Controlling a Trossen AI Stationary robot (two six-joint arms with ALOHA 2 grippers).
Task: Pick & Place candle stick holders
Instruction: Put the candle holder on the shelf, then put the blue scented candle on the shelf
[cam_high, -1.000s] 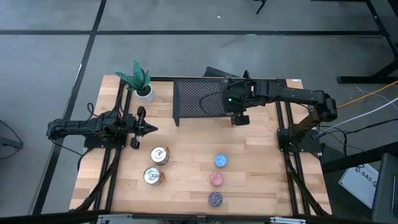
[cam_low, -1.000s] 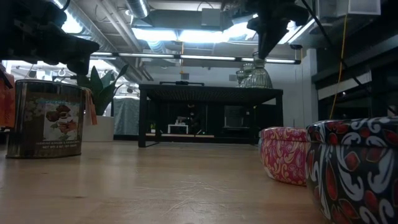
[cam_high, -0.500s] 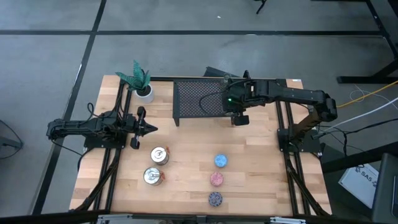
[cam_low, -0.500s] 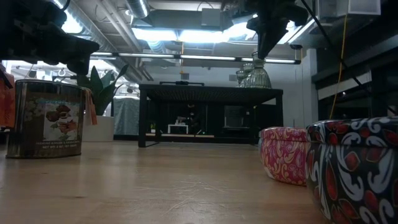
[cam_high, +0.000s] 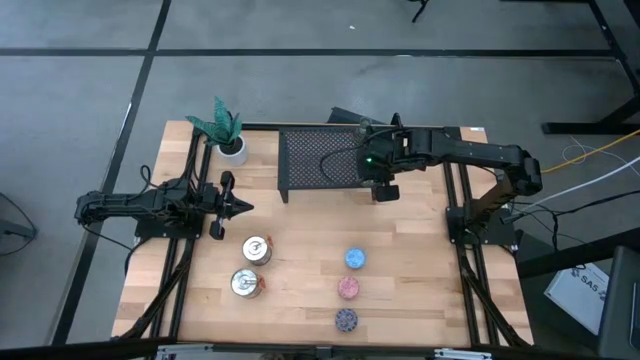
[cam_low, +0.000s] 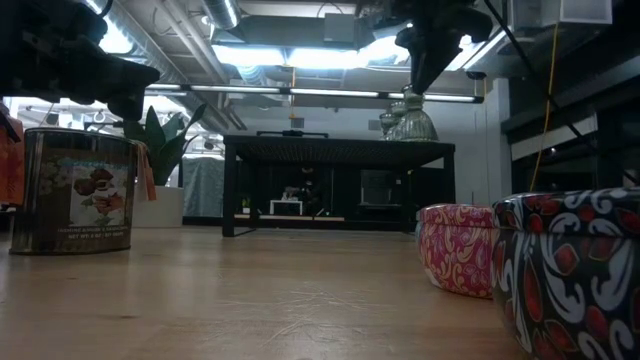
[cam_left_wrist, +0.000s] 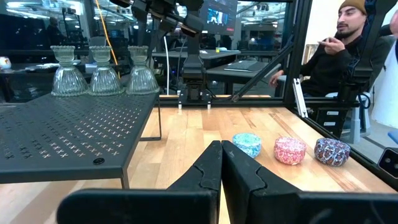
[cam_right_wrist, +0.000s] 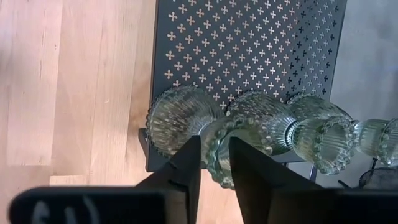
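Observation:
Three olive-green glassy holders (cam_right_wrist: 267, 124) stand in a row on the black mesh rack (cam_high: 320, 160), at its right end; they also show in the left wrist view (cam_left_wrist: 102, 71). My right gripper (cam_right_wrist: 214, 146) hangs over the rack's near right corner (cam_high: 376, 172), opening on the nearest glassy holder (cam_low: 410, 120). My left gripper (cam_high: 243, 208) is shut and empty at the table's left (cam_left_wrist: 221, 149). Two silvery holders (cam_high: 252, 265), a blue one (cam_high: 355, 258), a pink one (cam_high: 348, 288) and a purple one (cam_high: 346, 320) stand on the table. My right gripper has the beaded top rim (cam_right_wrist: 216, 155) of the nearest glassy holder between its two fingers (cam_right_wrist: 189, 158), one outside the cup and one inside it. The fingers come from above, pointing down. The holder stands upright with its wide base (cam_right_wrist: 183, 118) on the rack.
A white pot with a green plant (cam_high: 228, 135) stands at the far left, beside the rack. A person (cam_left_wrist: 339, 43) sits beyond the table's right edge. Bare wood lies between the silvery holders and the coloured ones.

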